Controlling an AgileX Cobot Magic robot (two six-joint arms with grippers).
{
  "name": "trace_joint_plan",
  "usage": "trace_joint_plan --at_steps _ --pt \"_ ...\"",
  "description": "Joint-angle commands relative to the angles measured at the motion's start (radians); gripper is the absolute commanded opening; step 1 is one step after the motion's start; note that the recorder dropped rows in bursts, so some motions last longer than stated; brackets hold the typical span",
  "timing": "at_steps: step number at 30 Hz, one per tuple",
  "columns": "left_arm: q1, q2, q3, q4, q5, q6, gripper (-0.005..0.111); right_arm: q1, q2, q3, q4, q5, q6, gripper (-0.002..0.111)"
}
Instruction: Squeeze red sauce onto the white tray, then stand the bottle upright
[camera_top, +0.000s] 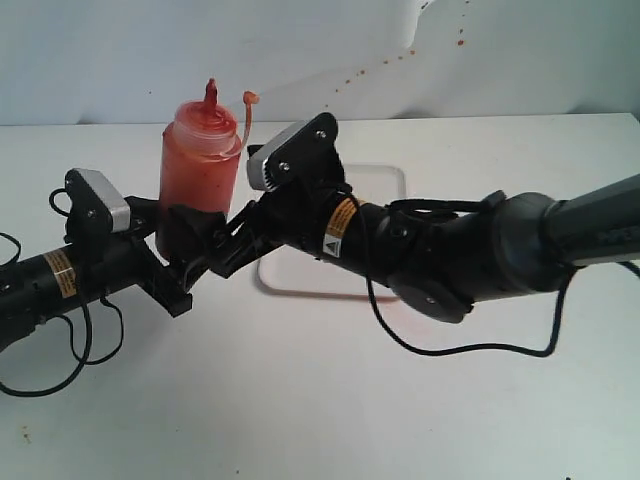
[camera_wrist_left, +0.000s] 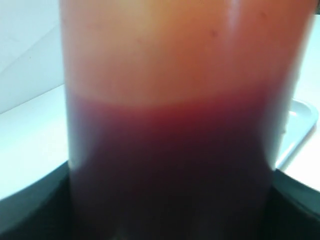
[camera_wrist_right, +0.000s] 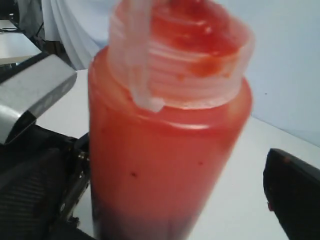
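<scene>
We see the bottle (camera_top: 200, 165) upright at the left of the exterior view, nozzle (camera_top: 210, 92) pointing up and the small tethered cap (camera_top: 250, 98) hanging off to one side. The left gripper (camera_top: 185, 250) is closed on the bottle's lower part. In the left wrist view its dark fingers (camera_wrist_left: 30, 215) press against both sides of the cylinder, which fills nearly the whole picture. The red sauce (camera_wrist_left: 170, 175) shows dark through the lower wall, with paler orange plastic above it, and smears coat the neck. The fingers hide the base, so we cannot tell whether it rests on the table (camera_top: 300, 400). The right gripper (camera_top: 225, 245) reaches across the middle to the bottle with its fingers spread wide and holding nothing. In the right wrist view one finger (camera_wrist_right: 295, 190) stands clear of the bottle's wall with bare table between them. The white tray (camera_top: 385, 180) lies flat on the table behind the right arm, near the bottle but apart from it, and is largely covered by the arm.
</scene>
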Motion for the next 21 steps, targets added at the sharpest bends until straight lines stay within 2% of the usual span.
trace_joint_plan --at_steps 1,4,7,9,14,17,21 --pt "0.000 -0.016 0.001 0.050 -0.067 -0.010 0.000 0.033 0.038 -0.061 0.021 -0.001 0.011 0.105" --pt "0.000 -0.016 0.001 0.093 -0.067 -0.010 0.000 0.047 0.049 -0.092 0.041 0.008 0.022 0.105" --pt "0.000 -0.016 0.001 0.102 -0.040 -0.010 0.000 0.066 0.049 -0.099 0.101 0.025 0.022 0.096" --pt "0.000 -0.016 0.001 0.102 -0.026 -0.010 0.000 0.074 0.049 -0.099 0.108 0.027 0.022 0.080" --pt "0.000 -0.016 0.001 0.143 -0.006 -0.010 0.000 0.075 0.049 -0.099 0.069 0.027 0.022 0.027" --pt "0.000 -0.016 0.001 0.162 0.038 -0.010 0.000 0.075 0.049 -0.099 0.046 0.032 0.023 0.002" --pt "0.000 -0.016 0.001 0.162 0.112 -0.010 0.000 0.075 0.049 -0.099 0.045 0.097 0.033 0.000"
